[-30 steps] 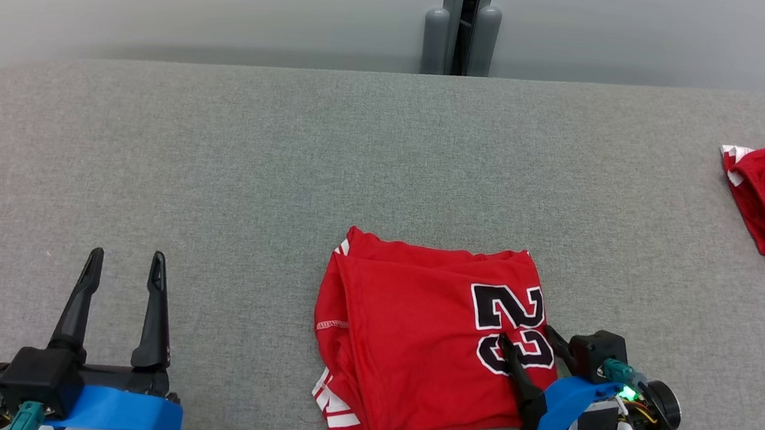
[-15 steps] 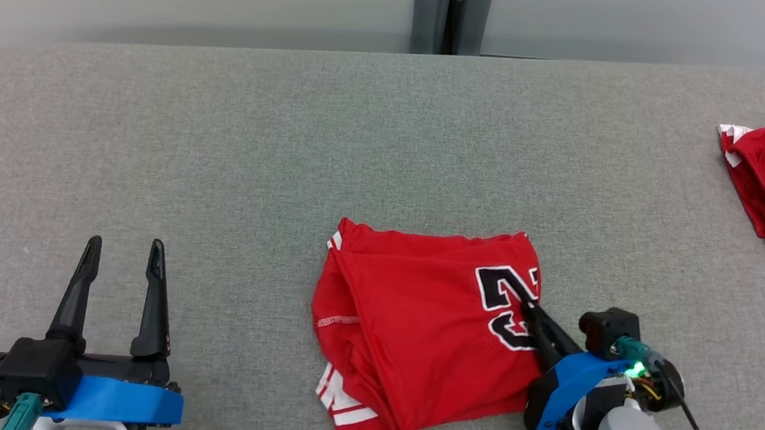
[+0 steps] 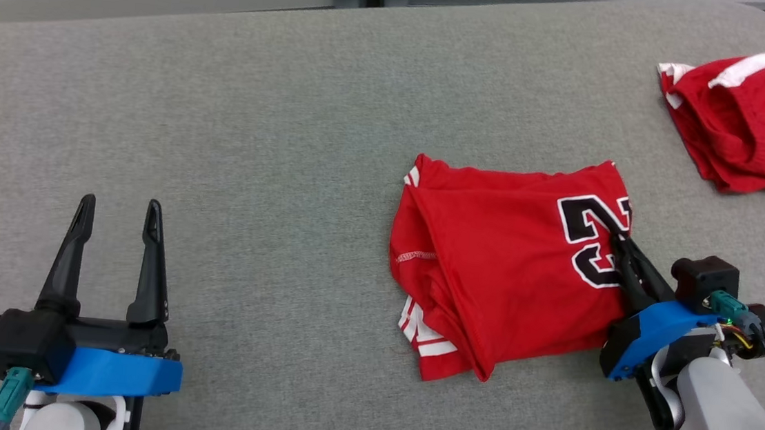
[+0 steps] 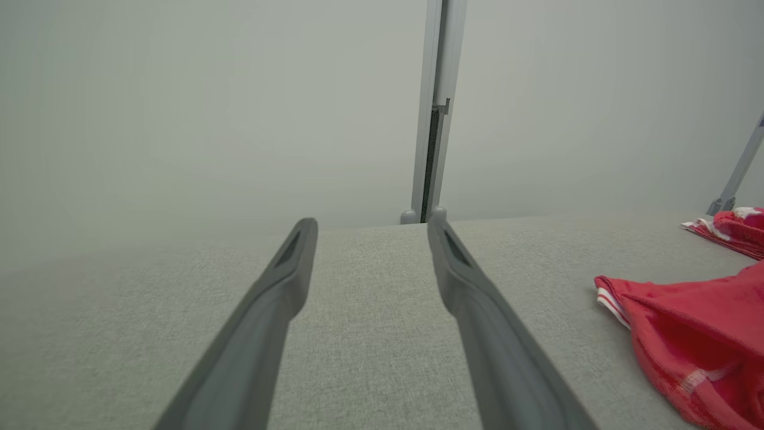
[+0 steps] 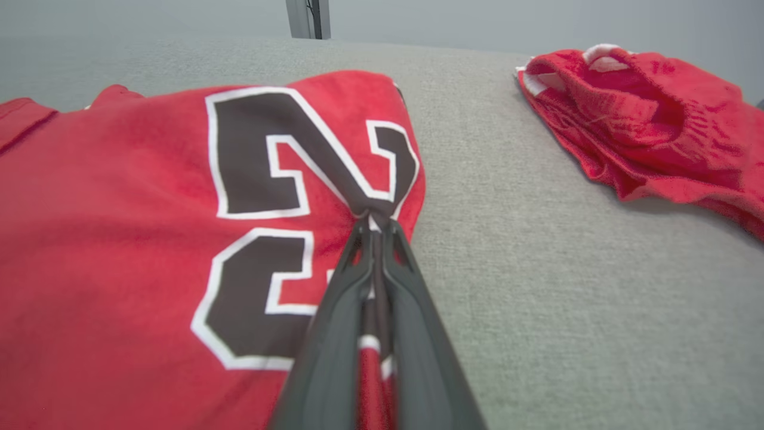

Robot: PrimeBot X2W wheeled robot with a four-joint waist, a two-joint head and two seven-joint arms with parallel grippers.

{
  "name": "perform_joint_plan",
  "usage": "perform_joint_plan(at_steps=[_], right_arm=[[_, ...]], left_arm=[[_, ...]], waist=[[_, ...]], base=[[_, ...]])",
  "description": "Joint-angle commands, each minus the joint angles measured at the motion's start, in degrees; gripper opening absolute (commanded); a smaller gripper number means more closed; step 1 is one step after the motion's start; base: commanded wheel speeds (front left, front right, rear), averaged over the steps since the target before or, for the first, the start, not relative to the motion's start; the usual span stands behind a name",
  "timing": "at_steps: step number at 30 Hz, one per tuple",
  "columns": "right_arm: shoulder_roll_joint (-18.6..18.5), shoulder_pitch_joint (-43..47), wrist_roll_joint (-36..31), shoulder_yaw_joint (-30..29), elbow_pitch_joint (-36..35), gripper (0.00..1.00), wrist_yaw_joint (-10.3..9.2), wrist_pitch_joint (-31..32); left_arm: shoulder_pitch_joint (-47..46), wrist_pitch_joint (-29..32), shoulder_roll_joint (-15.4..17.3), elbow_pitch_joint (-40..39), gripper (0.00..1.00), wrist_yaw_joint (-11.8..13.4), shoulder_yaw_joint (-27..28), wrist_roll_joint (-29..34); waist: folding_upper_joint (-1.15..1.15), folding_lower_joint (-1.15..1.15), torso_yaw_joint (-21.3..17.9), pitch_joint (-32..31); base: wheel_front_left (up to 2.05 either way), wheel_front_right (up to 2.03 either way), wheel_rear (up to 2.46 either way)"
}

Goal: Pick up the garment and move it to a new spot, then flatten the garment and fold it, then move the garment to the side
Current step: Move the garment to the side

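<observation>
Evidently light and limp, the folded red jersey with black numerals [image 3: 488,273] is lying on the grey fabric tabletop [image 3: 258,128]; the right gripper [image 3: 619,239] is pinching its numbered right edge, while the left gripper [image 3: 116,209] is gaping empty.

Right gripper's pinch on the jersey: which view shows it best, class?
Right wrist view: the right gripper, close up, is shut on a bunched fold of the red jersey. Head view shows it smaller, from above; left wrist view shows a jersey edge.
</observation>
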Motion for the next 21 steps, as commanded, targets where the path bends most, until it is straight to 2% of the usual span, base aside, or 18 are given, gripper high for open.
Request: perform_joint_plan(at_steps=[1, 5, 9, 15, 21], right_arm=[[-1.0, -1.1, -0.6, -1.0, -1.3, 0.00, -0.11, -0.4], [-1.8, -1.2, -1.0, -2.6, -3.3, 0.00, -0.11, -0.6], [-2.0, -1.3, -1.7, -3.8, -5.0, 0.00, -0.11, -0.8], [-2.1, -4.6, -3.3, -3.3, -7.6, 0.00, -0.11, -0.5], [-4.4, -10.9, -3.8, -3.3, -9.0, 0.00, -0.11, 0.9]], left_arm=[[-1.4, -0.2, 0.2, -0.4, 1.00, -0.4, 0.1, 0.6], [-2.8, -0.2, 0.3, -0.7, 1.00, -0.8, 0.3, 1.3], [-4.2, -0.2, 0.4, -0.5, 1.00, -1.1, 0.3, 1.8], [-5.2, -0.2, 0.3, -0.8, 1.00, -1.4, 0.0, 1.9], [-6.3, -0.2, 0.3, -1.6, 1.00, -1.6, -0.5, 2.0]], waist=[[0.00, 0.00, -3.3, 2.8], [0.00, 0.00, -5.7, 4.5], [0.00, 0.00, -6.5, 5.5], [0.00, 0.00, -5.8, 6.3], [0.00, 0.00, -4.3, 8.8]], base=[[0.00, 0.00, 0.00], [0.00, 0.00, 0.00], [0.00, 0.00, 0.00], [0.00, 0.00, 0.00], [0.00, 0.00, 0.00]])
